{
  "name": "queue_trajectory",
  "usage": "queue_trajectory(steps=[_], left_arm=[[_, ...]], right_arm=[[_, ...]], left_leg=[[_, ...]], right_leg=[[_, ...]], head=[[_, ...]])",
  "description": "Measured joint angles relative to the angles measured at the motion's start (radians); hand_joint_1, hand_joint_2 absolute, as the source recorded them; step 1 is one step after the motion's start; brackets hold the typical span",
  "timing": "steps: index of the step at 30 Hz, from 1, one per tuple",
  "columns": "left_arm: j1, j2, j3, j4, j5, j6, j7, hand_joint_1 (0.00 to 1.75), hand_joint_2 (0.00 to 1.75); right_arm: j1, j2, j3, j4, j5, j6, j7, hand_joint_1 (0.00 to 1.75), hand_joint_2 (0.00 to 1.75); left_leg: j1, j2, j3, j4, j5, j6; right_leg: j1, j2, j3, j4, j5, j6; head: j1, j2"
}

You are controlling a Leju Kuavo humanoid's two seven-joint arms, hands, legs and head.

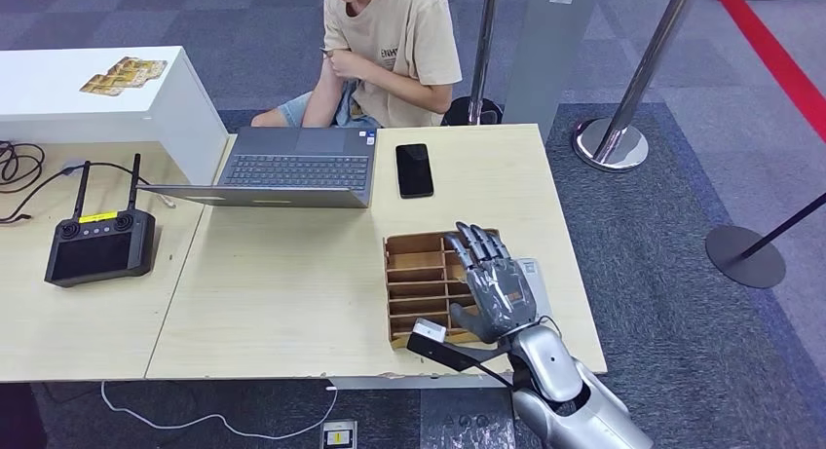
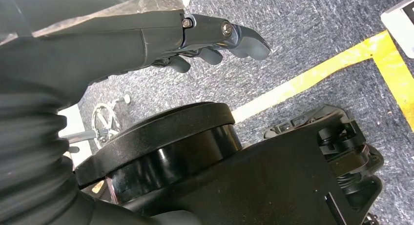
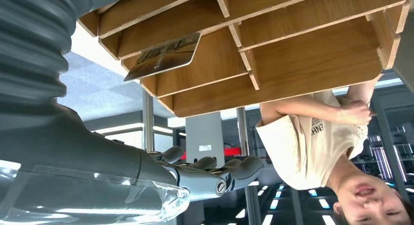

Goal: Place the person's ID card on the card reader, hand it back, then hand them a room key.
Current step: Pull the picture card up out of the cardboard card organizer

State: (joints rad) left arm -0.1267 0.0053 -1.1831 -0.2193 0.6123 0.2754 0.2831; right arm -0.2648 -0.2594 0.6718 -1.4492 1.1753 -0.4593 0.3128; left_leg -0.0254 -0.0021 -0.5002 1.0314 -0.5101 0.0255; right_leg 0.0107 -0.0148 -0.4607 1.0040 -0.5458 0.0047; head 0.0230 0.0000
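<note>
One wooden slotted card rack (image 1: 421, 279) sits at the near right edge of the wooden counter (image 1: 282, 293), and the robot's right hand (image 1: 492, 281) hovers over its right half, tilted upward, fingers close together and nearly straight, gripping nothing. In the right wrist view a single room key card (image 3: 163, 56) leans at an angle in one compartment of the rack. One open laptop (image 1: 292, 167) and one black phone (image 1: 414, 169) lie along the far edge, in front of one seated person (image 1: 385, 50) in a beige T-shirt; a broad bare stretch of counter lies between laptop and rack. One black remote controller (image 1: 100, 243) rests on the adjoining counter. The left hand (image 2: 215, 42) hangs above grey carpet, fingers open and nearly straight, empty.
</note>
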Motion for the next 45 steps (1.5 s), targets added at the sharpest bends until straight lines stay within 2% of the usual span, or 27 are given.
queue_trajectory(steps=[30, 34, 45], left_arm=[[0.000, 0.001, 0.000, 0.000, -0.003, -0.003, 0.006, 0.00, 1.75], [0.000, 0.001, 0.000, 0.000, -0.007, -0.003, 0.006, 0.00, 1.75], [0.000, 0.002, 0.000, 0.000, -0.010, -0.006, 0.006, 0.00, 1.75]], right_arm=[[0.000, -0.065, -0.024, -0.008, 0.017, 0.028, 0.039, 0.00, 1.75], [-0.001, -0.070, -0.027, -0.009, 0.006, 0.060, 0.040, 1.75, 1.75], [-0.002, -0.077, -0.028, -0.009, -0.026, 0.111, 0.040, 1.75, 1.75]], left_leg=[[0.000, 0.000, 0.000, 0.000, 0.000, 0.000], [0.000, 0.000, 0.000, 0.000, 0.000, 0.000], [0.000, 0.000, 0.000, 0.000, 0.000, 0.000]], right_leg=[[0.000, 0.000, 0.000, 0.000, 0.000, 0.000], [0.000, 0.000, 0.000, 0.000, 0.000, 0.000], [0.000, 0.000, 0.000, 0.000, 0.000, 0.000]], head=[[0.000, 0.000], [0.000, 0.000], [0.000, 0.000]])
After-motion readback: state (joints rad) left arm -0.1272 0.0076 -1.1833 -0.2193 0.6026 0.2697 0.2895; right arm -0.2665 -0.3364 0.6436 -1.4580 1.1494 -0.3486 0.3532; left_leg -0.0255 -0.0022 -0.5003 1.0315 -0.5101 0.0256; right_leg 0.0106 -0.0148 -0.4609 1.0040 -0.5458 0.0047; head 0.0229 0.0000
